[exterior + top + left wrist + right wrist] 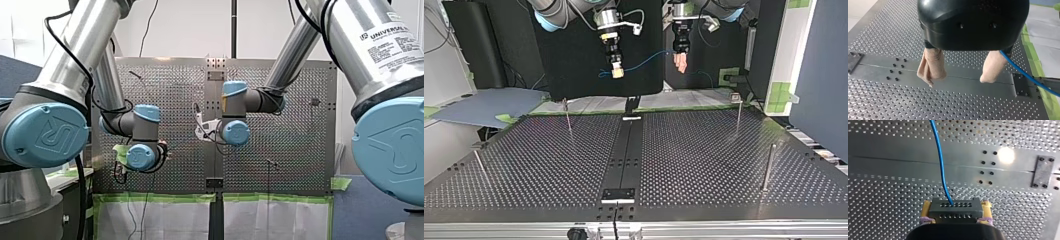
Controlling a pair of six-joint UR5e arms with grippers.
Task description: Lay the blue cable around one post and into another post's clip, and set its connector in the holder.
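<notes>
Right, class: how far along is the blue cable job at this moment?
Done: my right gripper is shut on the connector, blue cable attached. In hand: both grippers hang above the table, cable strung between them, passing my open left gripper. To do: no post is wrapped, nothing clipped, connector not seated.

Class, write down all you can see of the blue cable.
The blue cable is thin, smooth and plastic-looking. One end enters a dark holed connector clamped in my right tool. It spans the air above the table in a loose curve, passing beside one beige finger of my open left tool.
</notes>
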